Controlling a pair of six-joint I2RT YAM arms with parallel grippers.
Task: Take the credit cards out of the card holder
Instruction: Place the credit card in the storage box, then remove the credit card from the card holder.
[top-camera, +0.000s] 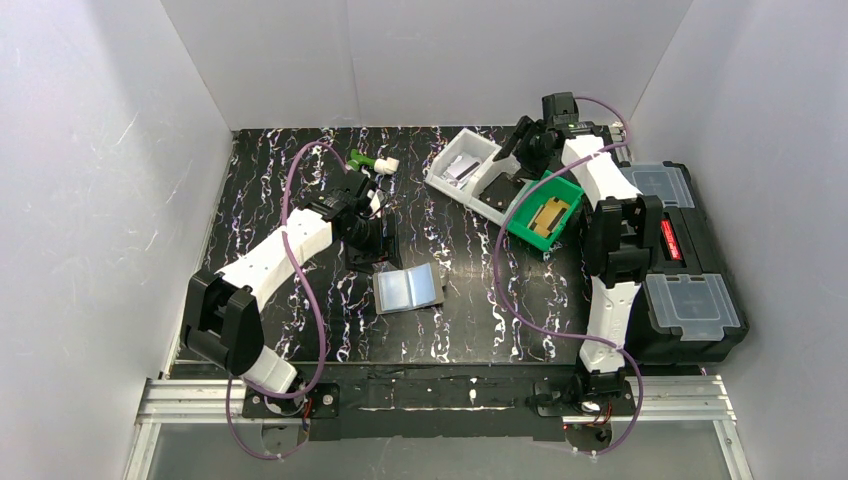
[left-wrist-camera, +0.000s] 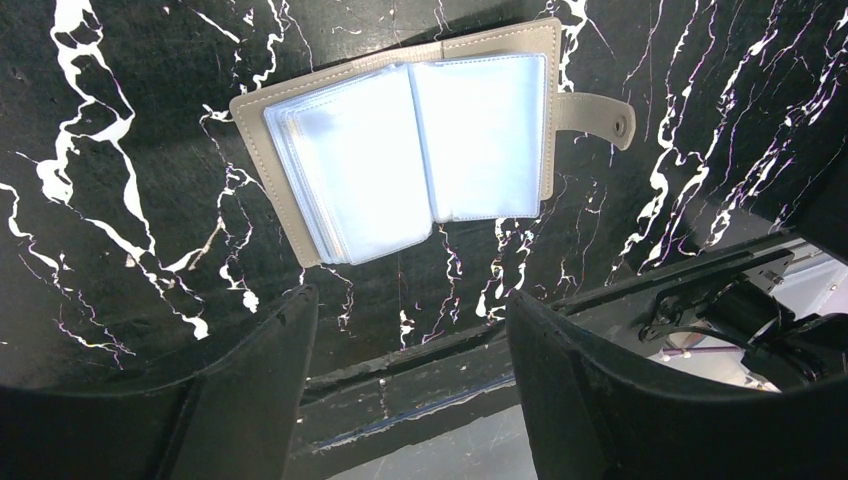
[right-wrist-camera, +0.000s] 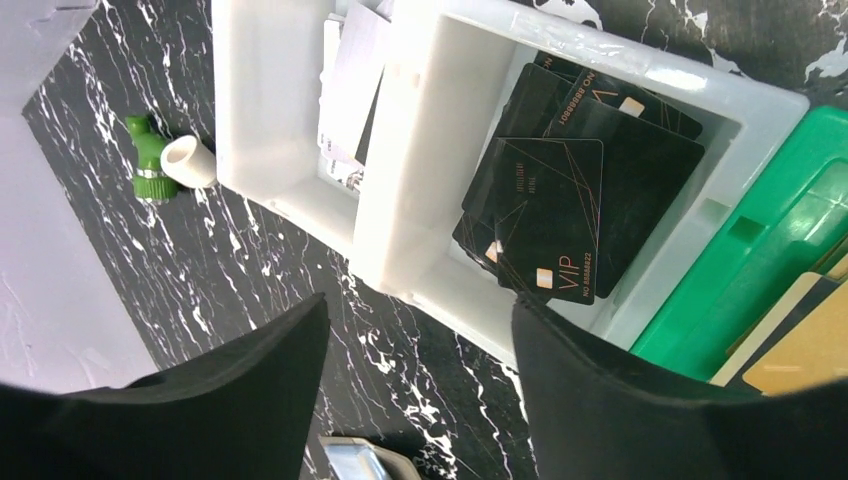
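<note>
at 1 o'clock, right gripper (right-wrist-camera: 418, 312) spread over black cards (right-wrist-camera: 570, 200) in white bin (right-wrist-camera: 420, 200); left gripper (left-wrist-camera: 410, 300) spread near open card holder (left-wrist-camera: 420, 140).

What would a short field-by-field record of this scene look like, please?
card holder: lying open on the table, clear sleeves facing up
black cards: piled loosely inside the white bin
left gripper: open, empty, near the card holder but apart from it
right gripper: open, empty, above the white bin's edge
green bin: right beside the white bin
</note>
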